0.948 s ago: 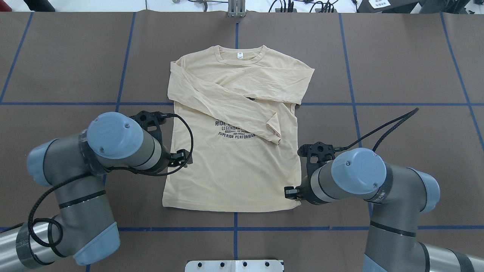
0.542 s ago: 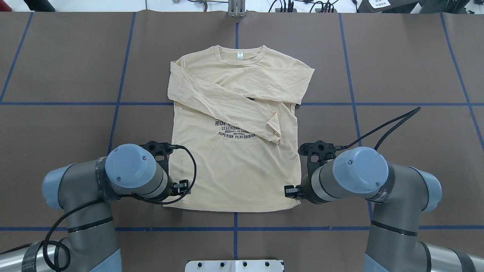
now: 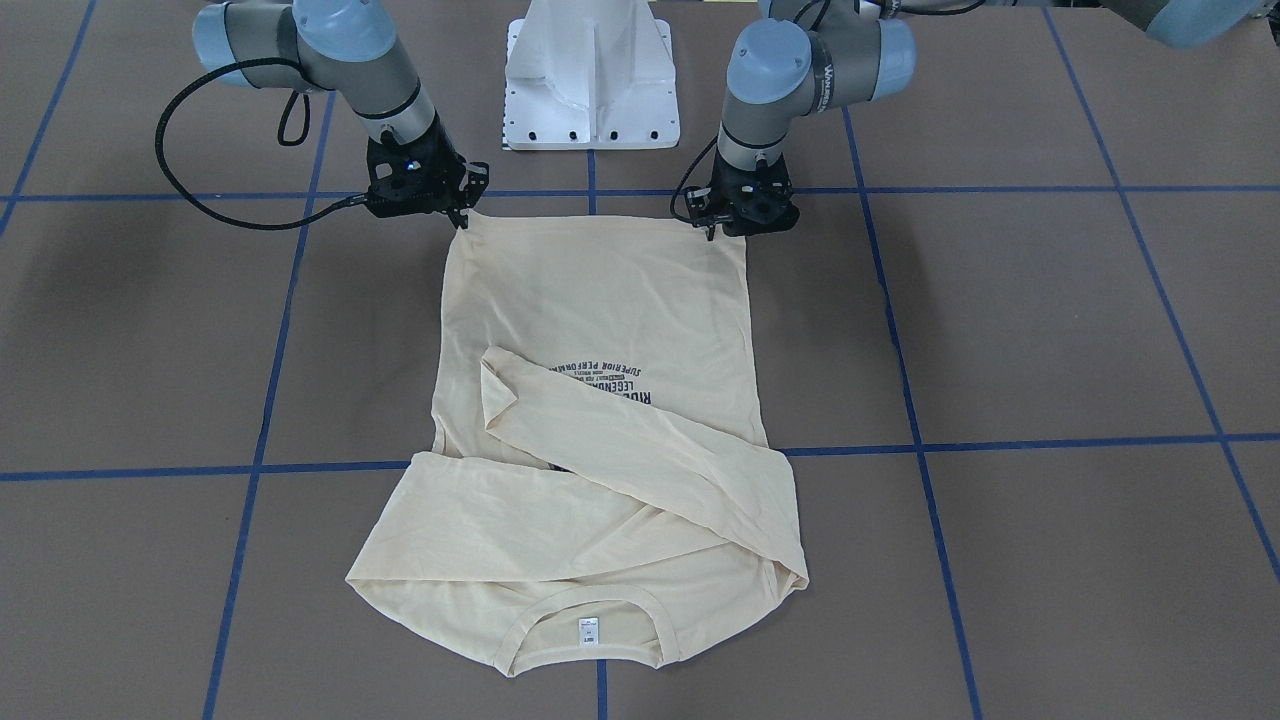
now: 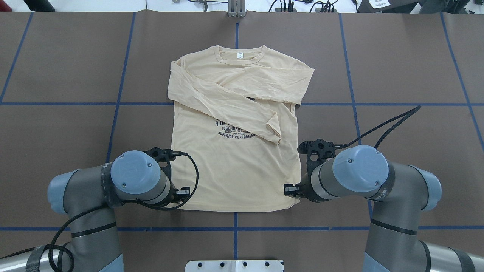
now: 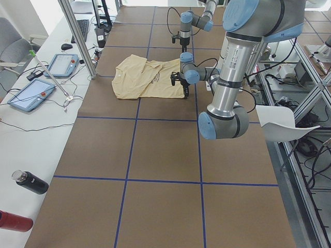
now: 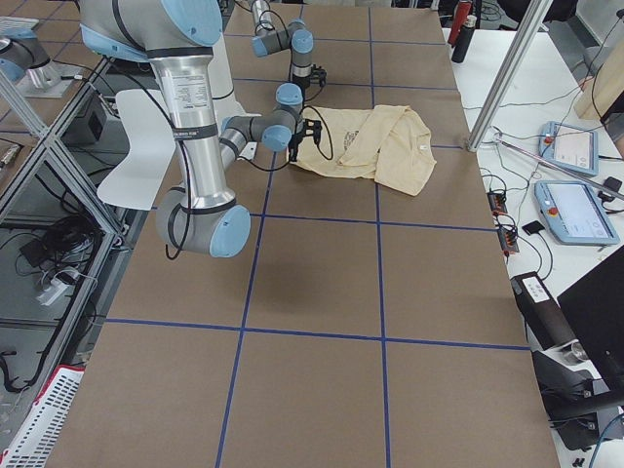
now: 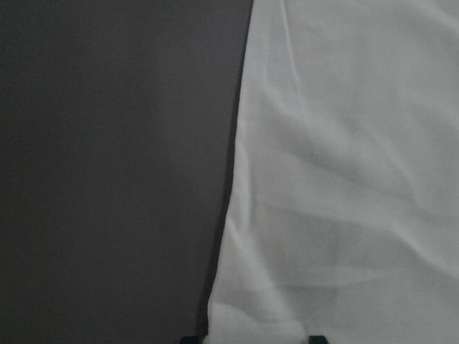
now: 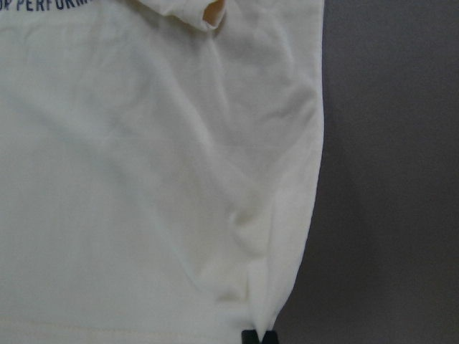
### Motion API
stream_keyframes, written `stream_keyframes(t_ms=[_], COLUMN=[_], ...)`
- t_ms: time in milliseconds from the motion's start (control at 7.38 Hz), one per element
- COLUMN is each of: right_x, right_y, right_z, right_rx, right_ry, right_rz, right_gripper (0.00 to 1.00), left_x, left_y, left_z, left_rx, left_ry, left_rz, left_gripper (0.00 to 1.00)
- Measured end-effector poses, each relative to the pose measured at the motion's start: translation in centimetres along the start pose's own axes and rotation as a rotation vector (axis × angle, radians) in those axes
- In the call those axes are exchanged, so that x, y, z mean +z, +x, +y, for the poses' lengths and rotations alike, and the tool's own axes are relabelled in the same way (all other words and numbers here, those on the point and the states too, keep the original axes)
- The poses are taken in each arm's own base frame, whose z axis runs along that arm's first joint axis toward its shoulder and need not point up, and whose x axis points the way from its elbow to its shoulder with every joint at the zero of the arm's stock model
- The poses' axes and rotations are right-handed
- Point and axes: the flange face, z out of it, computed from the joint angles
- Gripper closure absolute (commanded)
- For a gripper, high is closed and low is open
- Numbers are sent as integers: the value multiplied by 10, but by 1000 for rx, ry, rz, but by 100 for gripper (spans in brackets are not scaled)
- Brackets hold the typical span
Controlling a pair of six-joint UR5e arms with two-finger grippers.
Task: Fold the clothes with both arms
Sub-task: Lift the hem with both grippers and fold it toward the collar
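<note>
1. Sleeves (image 4: 227, 104) already lie crossed over the chest of the T-shirt (image 4: 234, 173), which lies flat on the desk (image 4: 397, 68) with its collar at 12 o'clock. The body fold is not yet done.
2. Right claw (image 8: 258, 335), at the 5 o'clock corner of the hem (image 4: 234, 207), is pinched closed on the cloth.
3. Left claw (image 7: 251, 338), at the 7 o'clock corner, is half open astride the hem and grips nothing.

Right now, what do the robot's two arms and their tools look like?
The left arm and right arm are grey metal tubes with round light-blue joint caps and black bands. The left tool and right tool are black and two-fingered. A black braided cable loops from each wrist.
</note>
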Motion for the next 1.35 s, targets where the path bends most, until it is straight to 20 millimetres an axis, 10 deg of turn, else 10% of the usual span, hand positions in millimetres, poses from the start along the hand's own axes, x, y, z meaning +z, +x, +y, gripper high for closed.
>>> stream_keyframes(t_ms=[135,1355], right_x=[0,-34], right_y=[0,27], right_z=[-1,-5], right_rx=[1,32], right_ry=[1,-64], right_rz=[0,-35], right_gripper=[100,100], left_x=[-2,-44], left_y=[1,10], left_z=[1,19], left_rx=[5,17], left_ry=[0,-18], left_rz=[4,-24], left_gripper=[100,100])
